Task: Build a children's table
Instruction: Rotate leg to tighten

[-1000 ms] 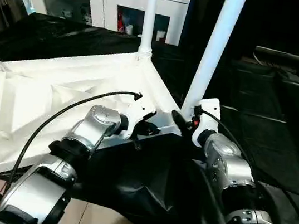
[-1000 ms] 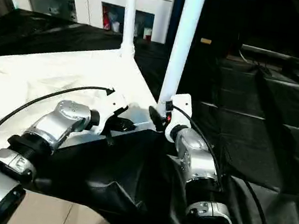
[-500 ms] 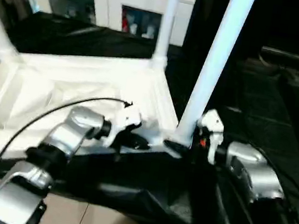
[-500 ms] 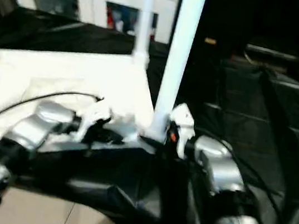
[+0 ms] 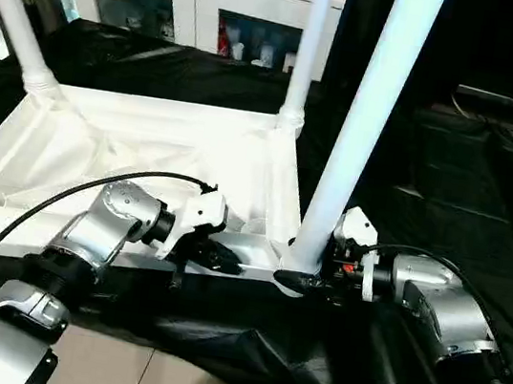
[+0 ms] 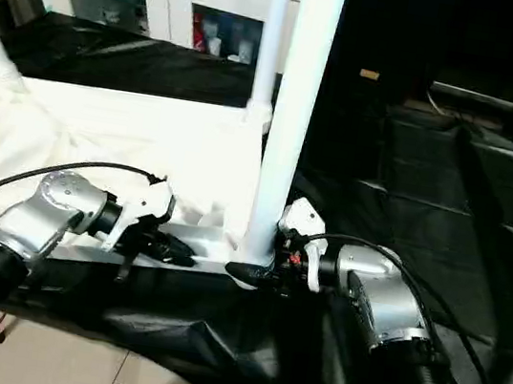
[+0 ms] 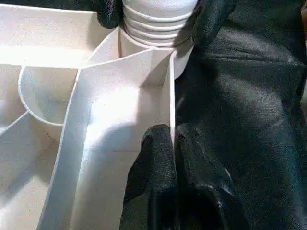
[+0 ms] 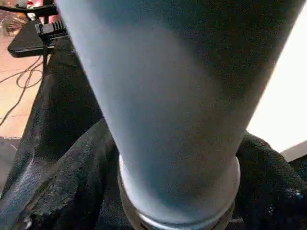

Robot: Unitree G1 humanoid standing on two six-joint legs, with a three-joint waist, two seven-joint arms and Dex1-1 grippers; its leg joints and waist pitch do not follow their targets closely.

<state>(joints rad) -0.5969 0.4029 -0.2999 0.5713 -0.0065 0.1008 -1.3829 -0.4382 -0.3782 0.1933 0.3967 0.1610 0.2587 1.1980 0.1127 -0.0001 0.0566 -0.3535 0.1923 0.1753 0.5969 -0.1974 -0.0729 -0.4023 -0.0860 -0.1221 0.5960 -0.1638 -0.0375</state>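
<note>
Leg base sits within right claw.

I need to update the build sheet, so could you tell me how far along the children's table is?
Done: the table top lies upside down with two far legs standing, one at the far left corner and one at the far right. In hand: the right gripper clasps the base of the near-right leg at its socket, while the left gripper pinches the rim beside it. Left: the near-left corner is out of view, so its leg is unconfirmed, then turning the table upright.
</note>
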